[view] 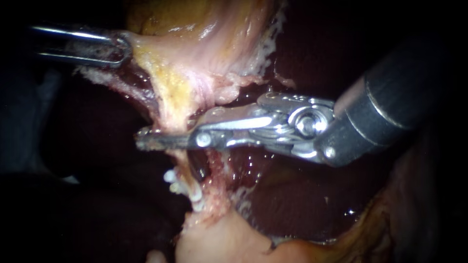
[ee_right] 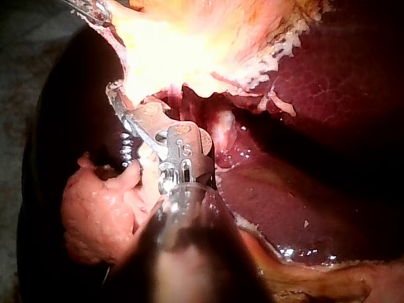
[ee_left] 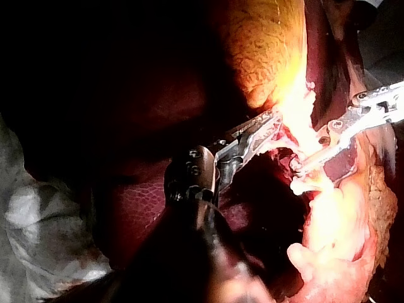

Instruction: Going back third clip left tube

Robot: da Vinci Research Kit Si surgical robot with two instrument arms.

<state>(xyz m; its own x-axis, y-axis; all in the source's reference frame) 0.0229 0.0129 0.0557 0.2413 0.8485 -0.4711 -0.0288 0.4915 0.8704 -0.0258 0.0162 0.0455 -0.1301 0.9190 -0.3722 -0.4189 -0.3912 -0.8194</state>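
Left instrument [view: 83, 46]: we saw its shaft come in from the upper left of the endoscope view.
Left end effector [view: 122, 48]: it was pressed together on the pale edge of the gallbladder [view: 195, 34] and held that edge out to the side.
Gallbladder: it looked pink and yellow, wet and glossy, with a frayed white fringe along one border, and it narrowed downward into a strand.
Right instrument [view: 380, 97]: we saw it enter from the right, its bright metal wrist lying across the dark red liver [view: 292, 195].
Right end effector [view: 165, 139]: we saw its jaws closed together. They lay across the tube [view: 181, 163]. We could not tell whether either jaw touched it.
Tube: we found it to be a thin, pale pink strand, reddish and ragged on one side. It ran from the yellow neck of the gallbladder down to a pale mound of tissue at the lower edge of the endoscope view.
Clips [view: 171, 176]: we counted at least two small white ones, beaded and shiny. They sat close together on the tube just below the jaws and stuck out on the tube's left side.
Right wrist view: the jaw tips [ee_right: 120, 95] reached into brightly lit tissue, and we could not make out any clips there.
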